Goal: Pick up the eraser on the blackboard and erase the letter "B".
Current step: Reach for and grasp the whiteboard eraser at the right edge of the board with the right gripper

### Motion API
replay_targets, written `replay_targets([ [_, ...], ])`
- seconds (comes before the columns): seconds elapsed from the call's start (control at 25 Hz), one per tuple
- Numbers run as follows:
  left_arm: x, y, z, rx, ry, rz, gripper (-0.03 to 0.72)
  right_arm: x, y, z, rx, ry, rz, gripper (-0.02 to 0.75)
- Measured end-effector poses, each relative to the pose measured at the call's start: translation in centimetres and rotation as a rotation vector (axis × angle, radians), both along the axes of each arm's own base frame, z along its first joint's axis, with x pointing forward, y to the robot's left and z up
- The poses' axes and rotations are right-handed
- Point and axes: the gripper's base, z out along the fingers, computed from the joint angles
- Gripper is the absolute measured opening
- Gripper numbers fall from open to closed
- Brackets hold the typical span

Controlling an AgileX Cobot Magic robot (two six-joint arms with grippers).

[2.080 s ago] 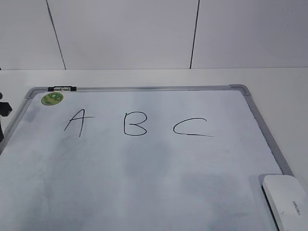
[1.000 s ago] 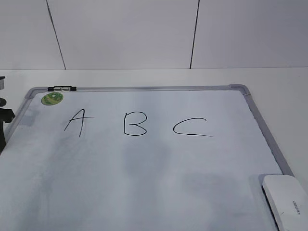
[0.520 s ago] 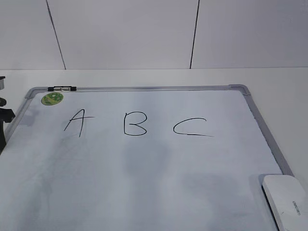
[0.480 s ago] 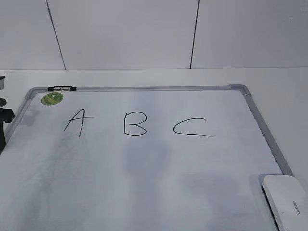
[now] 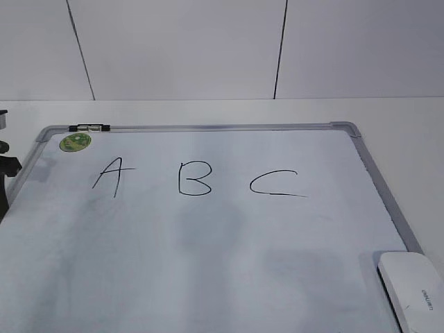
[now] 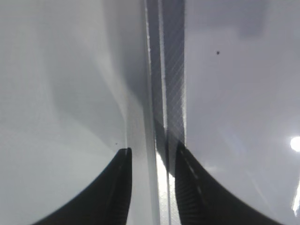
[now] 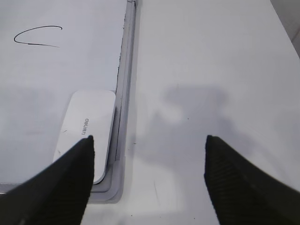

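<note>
The eraser [image 7: 86,136] lies flat, lengthwise along the blackboard's [image 7: 123,93] right frame

White table [image 5: 402,118] carries blackboard [image 5: 208,263], lying flat.

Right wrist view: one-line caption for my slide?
Open right gripper hovers beside the eraser at the blackboard edge.
</note>
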Motion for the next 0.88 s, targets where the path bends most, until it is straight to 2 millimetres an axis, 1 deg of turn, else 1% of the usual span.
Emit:
replay_targets([
  [0.56, 0.16, 0.01, -0.16, -0.008, 0.011, 0.005, 0.237, 0.00, 0.00, 0.00, 0.000, 0.000, 0.000, 0.547],
  [0.64, 0.15, 0.01, -0.22, -0.008, 0.014, 0.005, 0.207, 0.00, 0.00, 0.00, 0.000, 0.000, 0.000, 0.547],
  [0.8, 0.13, -0.06, -0.17, -0.016, 0.020, 0.008, 0.080, 0.00, 0.00, 0.00, 0.000, 0.000, 0.000, 0.547],
  [0.88, 0.15, -0.06, -0.13, -0.016, 0.019, 0.008, 0.039, 0.00, 0.00, 0.00, 0.000, 0.000, 0.000, 0.547],
])
